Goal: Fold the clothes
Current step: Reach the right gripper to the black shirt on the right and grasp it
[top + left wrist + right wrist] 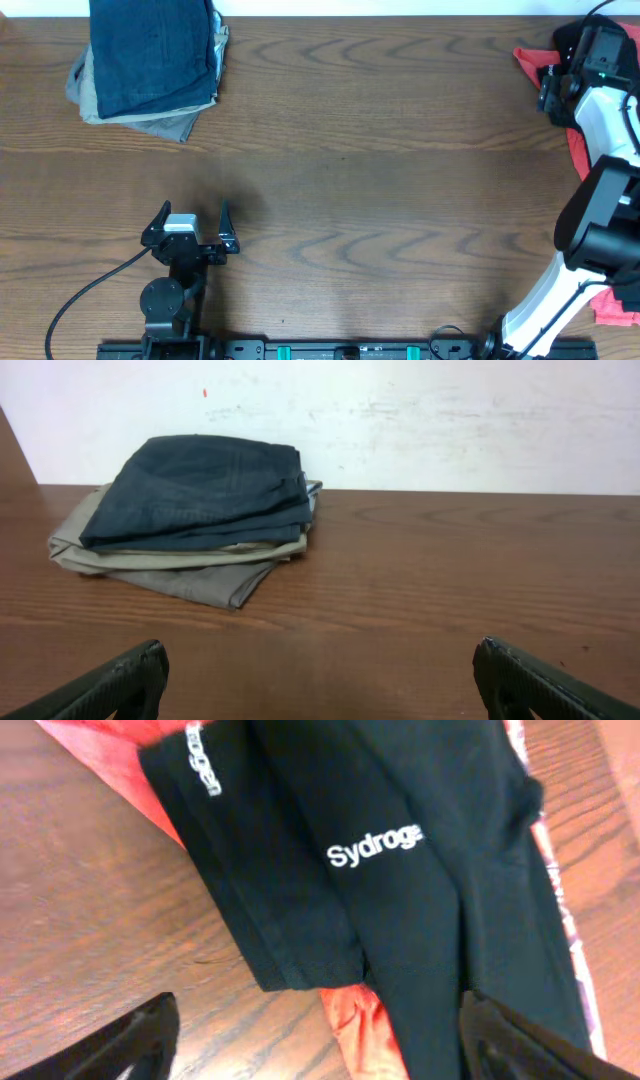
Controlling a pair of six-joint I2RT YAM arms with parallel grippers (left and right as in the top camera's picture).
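Note:
A black T-shirt [420, 890] with white logo lettering lies crumpled on a coral-red T-shirt [352, 1012] in the right wrist view. My right gripper [320, 1045] is open just above them, one finger over bare wood and the other over the black cloth, holding nothing. In the overhead view my right gripper [552, 82] is at the far right back corner over the coral-red cloth [530, 58]; the black shirt shows around the gripper there. My left gripper [190, 228] is open and empty at the front left, and its open fingers [320, 690] also show in the left wrist view.
A folded stack [150, 60] with dark blue jeans on top of grey and khaki garments sits at the back left; it also shows in the left wrist view [200, 500]. More red cloth [612, 305] shows at the front right by the right arm's base. A white wall lies beyond the table's far edge.

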